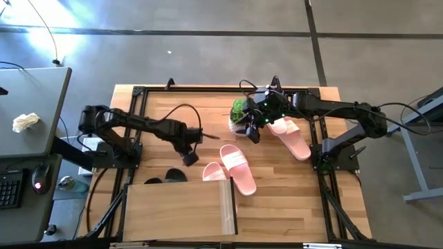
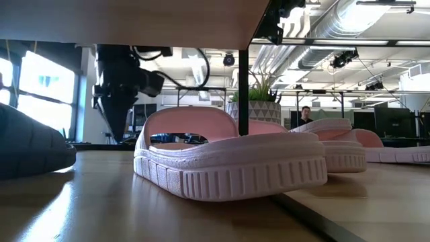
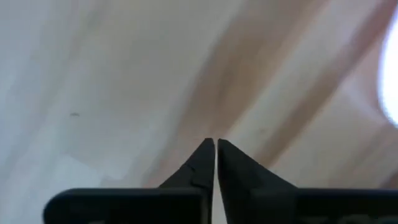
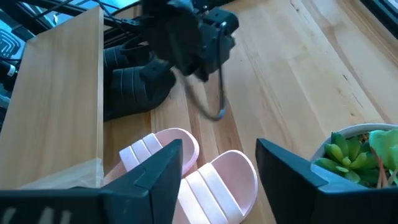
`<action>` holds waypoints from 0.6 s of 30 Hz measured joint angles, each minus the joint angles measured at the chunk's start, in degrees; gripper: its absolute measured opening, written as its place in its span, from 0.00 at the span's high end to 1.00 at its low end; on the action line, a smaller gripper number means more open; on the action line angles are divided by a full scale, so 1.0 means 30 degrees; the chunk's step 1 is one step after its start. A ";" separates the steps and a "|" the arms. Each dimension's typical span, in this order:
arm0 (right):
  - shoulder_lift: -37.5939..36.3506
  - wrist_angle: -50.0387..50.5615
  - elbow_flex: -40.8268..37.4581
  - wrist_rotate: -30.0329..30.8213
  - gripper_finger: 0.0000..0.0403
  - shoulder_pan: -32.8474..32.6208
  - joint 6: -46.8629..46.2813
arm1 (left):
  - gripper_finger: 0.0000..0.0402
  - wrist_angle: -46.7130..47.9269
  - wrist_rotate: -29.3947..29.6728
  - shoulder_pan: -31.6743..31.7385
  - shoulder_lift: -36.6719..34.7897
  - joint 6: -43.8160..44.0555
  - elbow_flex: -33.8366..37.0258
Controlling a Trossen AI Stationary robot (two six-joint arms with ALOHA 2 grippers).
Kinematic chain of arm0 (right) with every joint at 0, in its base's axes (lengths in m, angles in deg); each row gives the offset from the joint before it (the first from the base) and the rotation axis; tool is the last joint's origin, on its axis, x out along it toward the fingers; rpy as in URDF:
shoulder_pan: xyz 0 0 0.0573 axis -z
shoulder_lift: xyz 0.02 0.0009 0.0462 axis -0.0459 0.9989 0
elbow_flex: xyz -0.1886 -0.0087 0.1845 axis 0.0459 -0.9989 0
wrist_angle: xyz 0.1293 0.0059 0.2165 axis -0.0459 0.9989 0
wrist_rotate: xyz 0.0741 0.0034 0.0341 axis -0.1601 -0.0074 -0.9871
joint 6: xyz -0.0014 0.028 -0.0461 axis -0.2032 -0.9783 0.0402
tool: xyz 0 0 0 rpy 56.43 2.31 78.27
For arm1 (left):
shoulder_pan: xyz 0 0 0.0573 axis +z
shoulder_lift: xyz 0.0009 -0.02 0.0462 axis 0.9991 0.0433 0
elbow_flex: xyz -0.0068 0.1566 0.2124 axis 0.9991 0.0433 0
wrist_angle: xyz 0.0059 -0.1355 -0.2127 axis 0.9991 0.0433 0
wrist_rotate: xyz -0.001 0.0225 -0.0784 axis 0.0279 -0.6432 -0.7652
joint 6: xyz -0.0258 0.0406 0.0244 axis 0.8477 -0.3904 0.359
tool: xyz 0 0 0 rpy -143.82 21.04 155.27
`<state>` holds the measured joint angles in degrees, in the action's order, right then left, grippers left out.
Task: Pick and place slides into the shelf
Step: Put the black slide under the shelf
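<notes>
The left gripper point(image 1: 191, 158) hangs above the bare table point(image 1: 208, 111), fingers point(image 3: 200, 163) pressed together; the right gripper point(image 4: 219, 163) has fingers spread above pink slides point(image 4: 219, 180).

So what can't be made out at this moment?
- Black ribbed slip-on slides: high view, mostly hidden under the low light-wood shelf; how far in is unclear.
- Light pink slide count: three show from above; any others are hidden or out of frame.
- Left hand: shut; its wrist view is blurred, so no surface detail.
- Right hand: beside the small potted green plant, empty.
</notes>
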<state>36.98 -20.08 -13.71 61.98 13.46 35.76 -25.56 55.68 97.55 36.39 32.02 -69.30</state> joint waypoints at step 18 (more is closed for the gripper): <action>0.0000 0.0007 0.0007 -0.0057 0.60 0.0000 0.0069 | 0.99 0.0509 -0.0518 -0.4348 0.0379 0.3463 -0.0015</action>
<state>36.98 -20.06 -13.69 61.81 13.46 35.97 -24.03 54.13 84.50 37.52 42.40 -69.34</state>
